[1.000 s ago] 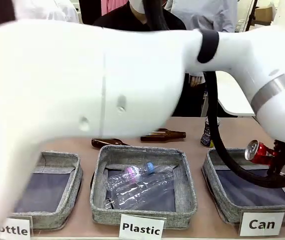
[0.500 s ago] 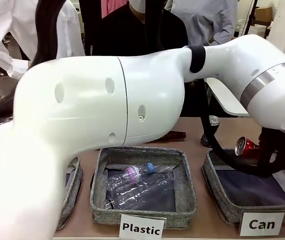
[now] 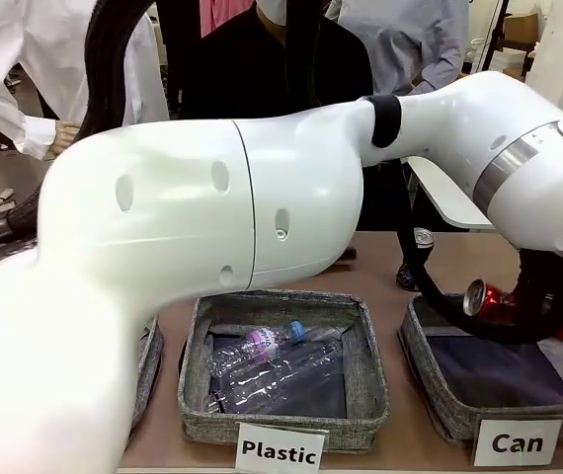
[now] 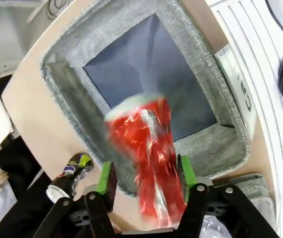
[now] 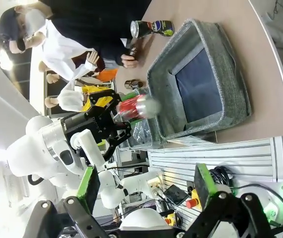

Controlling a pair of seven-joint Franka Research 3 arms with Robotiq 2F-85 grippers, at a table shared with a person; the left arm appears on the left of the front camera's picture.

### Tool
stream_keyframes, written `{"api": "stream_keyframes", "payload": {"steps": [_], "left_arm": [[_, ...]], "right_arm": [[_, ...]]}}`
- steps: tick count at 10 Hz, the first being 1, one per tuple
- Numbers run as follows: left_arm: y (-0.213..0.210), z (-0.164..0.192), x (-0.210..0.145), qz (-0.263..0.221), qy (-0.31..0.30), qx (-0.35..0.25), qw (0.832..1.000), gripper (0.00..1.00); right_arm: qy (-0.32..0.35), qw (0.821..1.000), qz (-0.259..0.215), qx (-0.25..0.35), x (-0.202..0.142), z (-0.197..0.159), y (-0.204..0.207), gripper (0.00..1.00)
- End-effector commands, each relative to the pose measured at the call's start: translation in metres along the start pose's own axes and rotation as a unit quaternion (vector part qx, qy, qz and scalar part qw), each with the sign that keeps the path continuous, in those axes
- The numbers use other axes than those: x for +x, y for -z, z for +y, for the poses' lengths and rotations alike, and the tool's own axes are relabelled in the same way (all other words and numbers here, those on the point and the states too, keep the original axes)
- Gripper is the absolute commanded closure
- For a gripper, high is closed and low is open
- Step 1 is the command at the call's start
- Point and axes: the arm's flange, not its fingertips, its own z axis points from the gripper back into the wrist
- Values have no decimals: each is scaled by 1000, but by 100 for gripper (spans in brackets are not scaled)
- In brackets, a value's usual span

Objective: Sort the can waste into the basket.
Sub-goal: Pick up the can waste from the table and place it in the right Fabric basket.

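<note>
The crushed red can [image 3: 486, 297] hangs over the back part of the grey basket [image 3: 422, 360], whose white card [image 3: 517, 441] reads "Can". My left arm reaches across to it. In the left wrist view the red can [image 4: 146, 148] is motion-blurred between the green pads of my left gripper [image 4: 146, 176]. It lies against the right pad, and a gap shows at the left pad. Below it is the basket's dark base [image 4: 151, 79]. The black can [image 5: 151, 28] stands upright on the table beyond the basket [image 5: 231, 74]. My right gripper [image 5: 146, 183] is open with nothing between its fingers.
The "Plastic" basket [image 3: 283, 420] in the middle holds clear plastic bottles [image 3: 277, 365]. A brown bottle tip [image 3: 346, 254] shows behind my left arm, whose large white body [image 3: 163, 247] covers the left of the table. People stand at the far side.
My left arm has shifted, uncovering the people behind. The red can moved slightly left over the basket's back part.
</note>
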Motion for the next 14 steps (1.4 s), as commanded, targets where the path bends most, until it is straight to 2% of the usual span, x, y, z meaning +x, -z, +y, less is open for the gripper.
{"api": "stream_keyframes", "payload": {"steps": [1,4,7,8,10,11,13,14], "left_arm": [[-7,12,1,-22,-5,2,1000,0],[-10,11,-3,-30,-9,7,999,0],[-27,5,-15,-46,-4,-22,999,0],[-41,-7,-33,-46,12,-55,997,0],[-55,-43,-107,-18,25,-85,996,0],[-56,-65,-143,-18,4,-90,996,0],[-59,-100,-207,-39,-47,-62,996,0],[-56,-112,-225,-69,-64,-55,994,0]], "right_arm": [[-10,1000,-13,-1,2,-1,-3,0],[-12,1000,-13,-3,2,-1,-1,0],[-12,1000,-12,-2,2,1,1,0],[-9,1000,-5,-2,3,0,5,0],[-12,1000,21,-8,5,6,25,0],[-16,999,34,-4,5,13,38,0],[-20,997,71,20,-1,36,77,0],[-24,996,86,27,-6,45,99,0]]}}
